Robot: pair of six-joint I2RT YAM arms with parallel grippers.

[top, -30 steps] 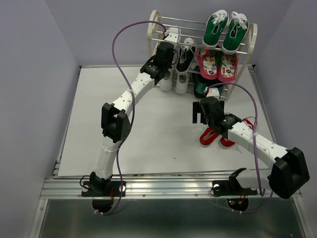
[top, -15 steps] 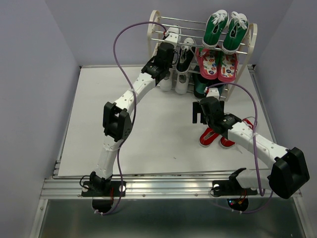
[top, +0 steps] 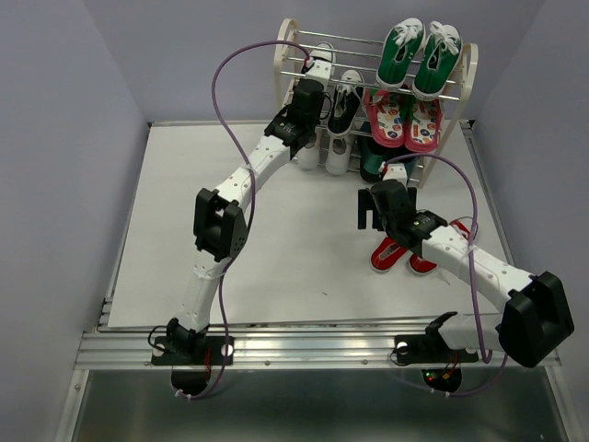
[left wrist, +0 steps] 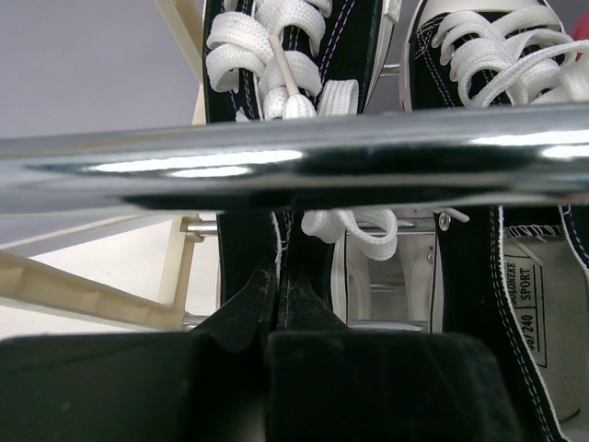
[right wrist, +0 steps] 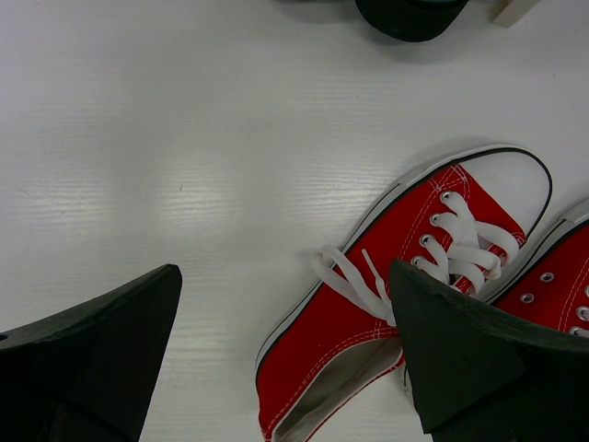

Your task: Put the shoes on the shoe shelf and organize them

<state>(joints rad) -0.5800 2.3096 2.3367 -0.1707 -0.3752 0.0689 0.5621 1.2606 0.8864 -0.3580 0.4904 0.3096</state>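
White tabletop [top: 184,203], shoe shelf [top: 286,46] at back holds green sneakers [top: 419,55], pink slippers [top: 403,120], white pair [top: 324,155], my left claw [left wrist: 276,304] pinching black sneaker [left wrist: 241,267] on it, right claw [right wrist: 285,276] wide above red sneakers [right wrist: 405,239] on tabletop

Two slim white-shelled arms, left arm [top: 244,180], right arm [top: 460,253], bulky black joint housings [top: 219,230], black bases [top: 189,348], one looping purple cable [top: 219,78] apiece, right hand [right wrist: 283,272] with matte black wedge fingers [right wrist: 101,341].

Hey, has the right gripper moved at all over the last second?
No. The right gripper stays open over the table, just left of the red sneakers and in front of the shoe shelf, where it was.
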